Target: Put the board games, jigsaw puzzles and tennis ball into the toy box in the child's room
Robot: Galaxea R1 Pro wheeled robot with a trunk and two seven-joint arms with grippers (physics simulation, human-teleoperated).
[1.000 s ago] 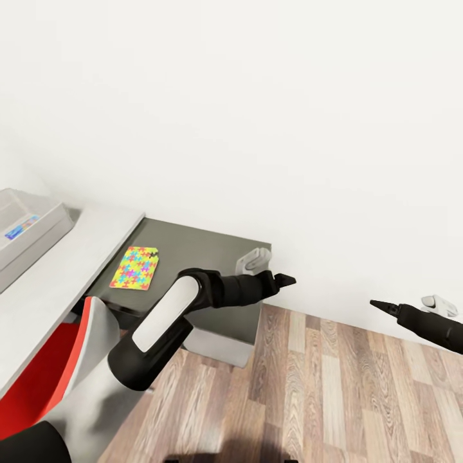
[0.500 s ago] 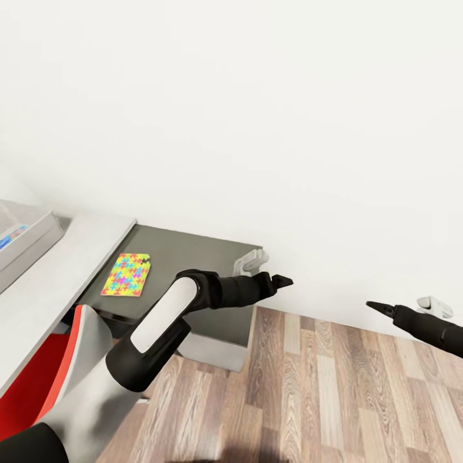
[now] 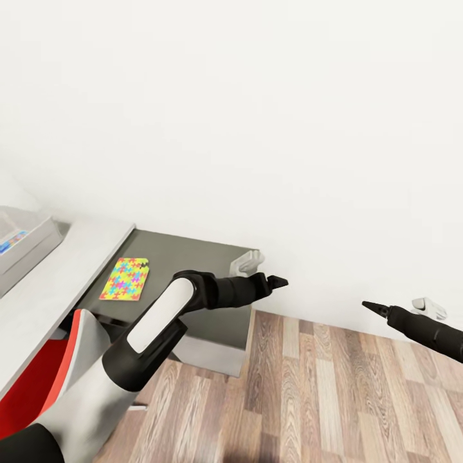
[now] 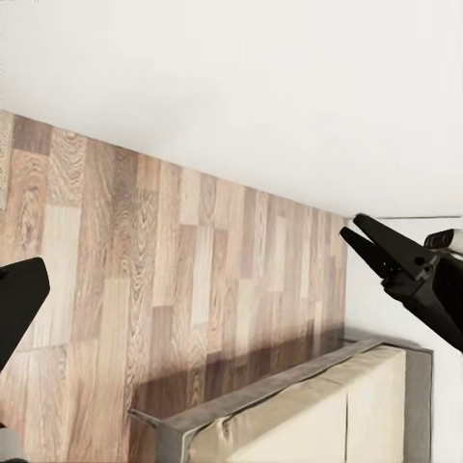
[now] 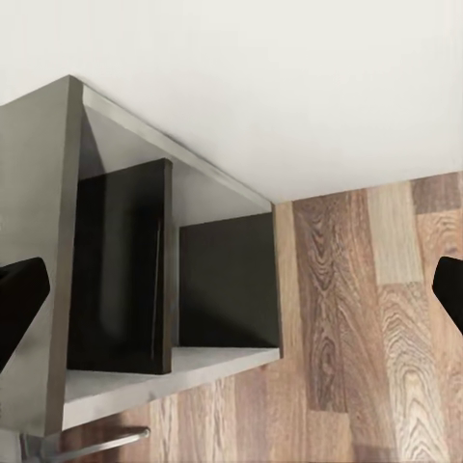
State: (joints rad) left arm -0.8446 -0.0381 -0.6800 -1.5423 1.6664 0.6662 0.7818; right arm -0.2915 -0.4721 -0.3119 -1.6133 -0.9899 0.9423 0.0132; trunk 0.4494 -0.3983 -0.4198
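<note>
The view has swung rightward: 1 jigsaw puzzle on the dark cabinet slid toward 9 o'clock, toy box leaving frame. Left hand and right hand both released, empty, so nothing is being carried.

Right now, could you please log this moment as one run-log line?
phase: in transit | left gripper: empty | right gripper: empty | jigsaw puzzle: flat on dark cabinet | toy box: on table

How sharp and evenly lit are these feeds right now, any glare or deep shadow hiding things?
Head view: sharp, flat even light, no glare; the multicoloured jigsaw puzzle square reads clearly on the low dark grey cabinet. Left wrist view: soft shadow on the wood-plank floor beside the beige bed. Right wrist view: the cabinet's open compartments are dark.
</note>
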